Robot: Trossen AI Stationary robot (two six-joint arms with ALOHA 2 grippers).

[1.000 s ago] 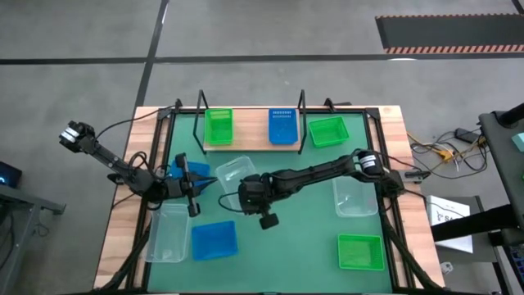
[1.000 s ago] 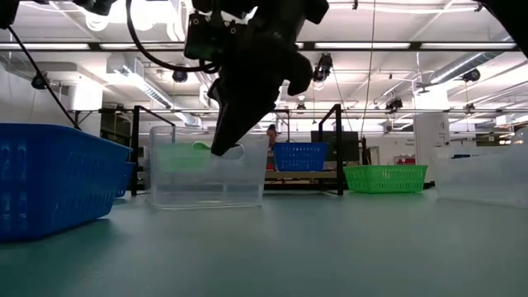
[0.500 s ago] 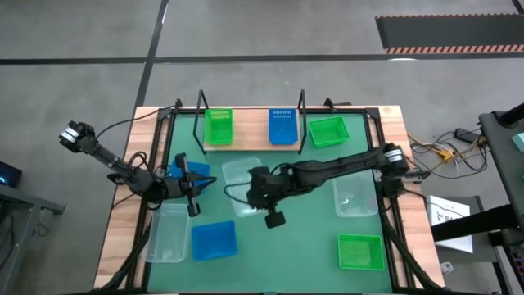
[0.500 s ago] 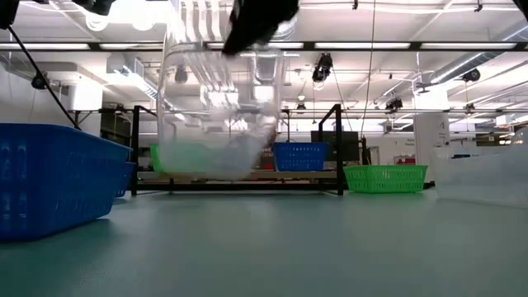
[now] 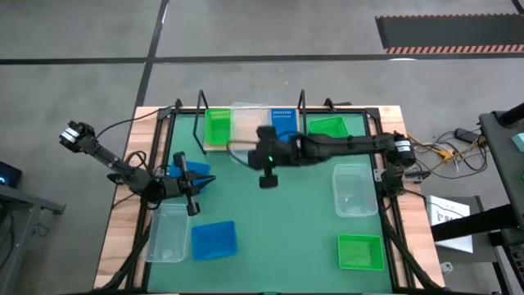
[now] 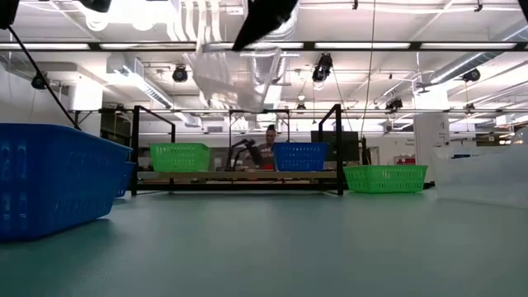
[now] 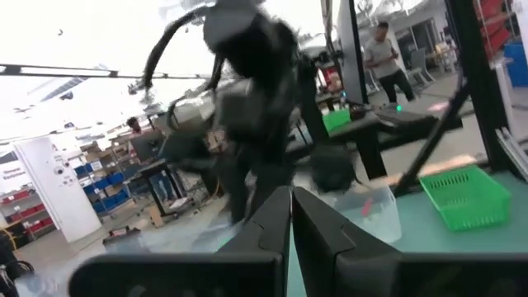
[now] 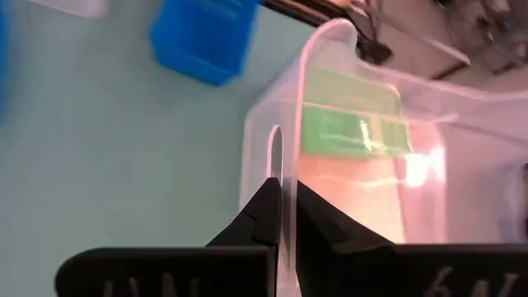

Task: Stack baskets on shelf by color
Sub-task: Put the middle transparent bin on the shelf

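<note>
Baskets were being sorted onto the shelf, and the step in hand looked like carrying a clear one there.

From above, the right gripper [image 5: 255, 146] held a clear basket [image 5: 244, 123] over the middle of the shelf [image 5: 236, 147], between a green basket [image 5: 218, 127] and a blue basket [image 5: 282, 124] already standing on the board. The count came to nine: three green (one on the shelf, one [image 5: 328, 131] on the mat just past the shelf's end, one [image 5: 360, 251] at the near corner), three blue (one on the shelf, one [image 5: 214, 240] on the mat, one [image 5: 184, 172] beside the left gripper [image 5: 193, 185]), and three clear (one held, two on the mat [image 5: 354, 190] [image 5: 166, 232]). The next move probably called for lowering the clear basket squarely into the gap without knocking its neighbours.

At table height, the clear basket [image 6: 227, 78] hung tilted, well above the shelf [image 6: 239, 175].

Past the left wrist, the left gripper [image 7: 291, 227] showed its fingers pressed nearly together with nothing seen between them; it waited over the mat.

Past the right wrist, the right gripper [image 8: 285, 219] had its fingers pinching the wall of the clear basket [image 8: 363, 148], with green showing through the plastic
</note>
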